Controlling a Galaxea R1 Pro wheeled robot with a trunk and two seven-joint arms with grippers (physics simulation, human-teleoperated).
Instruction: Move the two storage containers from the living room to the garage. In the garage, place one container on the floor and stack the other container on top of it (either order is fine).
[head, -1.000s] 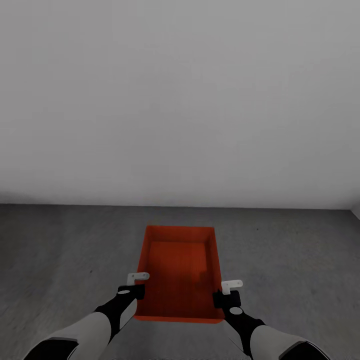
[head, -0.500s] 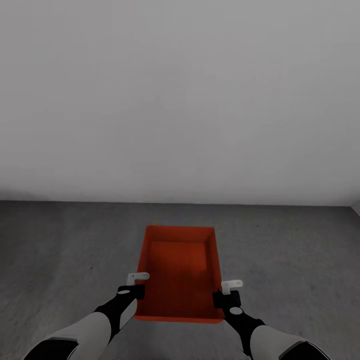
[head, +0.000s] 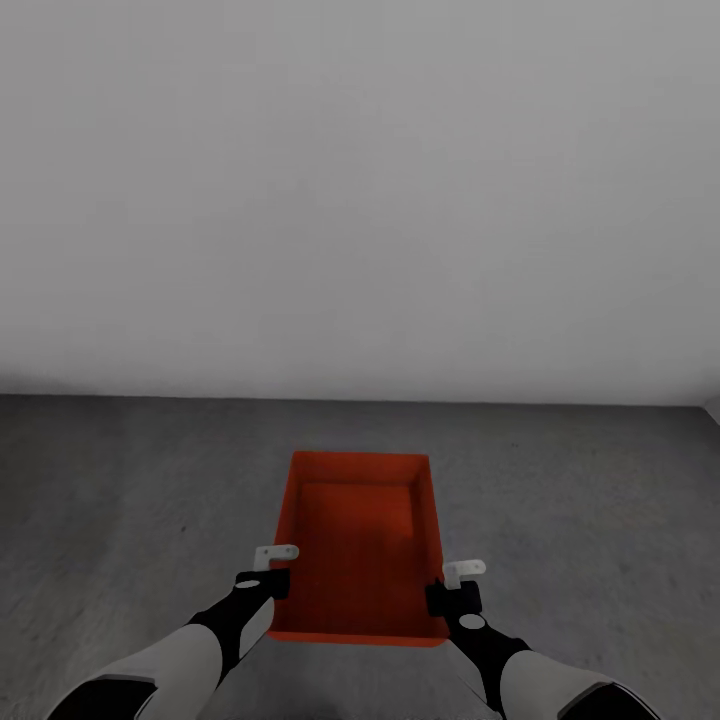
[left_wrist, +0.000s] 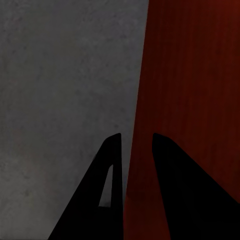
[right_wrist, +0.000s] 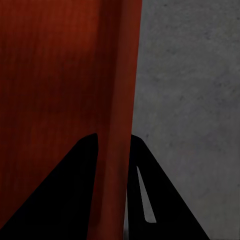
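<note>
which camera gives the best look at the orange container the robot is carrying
The head view: the whole storage container shows, open top and all four walls, held between the left gripper and right gripper. Each wrist view gives just one side wall, and, pinched between that gripper's dark fingers.

Readable text: none was visible in any view.
Container (head: 360, 540): its orange-red walls were plain, with no label, brand or number.
Wall (head: 360, 200): it was bare white-grey and carried no sign.
Floor (head: 120, 480): it was mottled grey concrete with no markings or figures.
Left gripper (head: 272, 566): it bore no lettering that could be read.
Right gripper (head: 458, 583): it bore no lettering that could be read.
</note>
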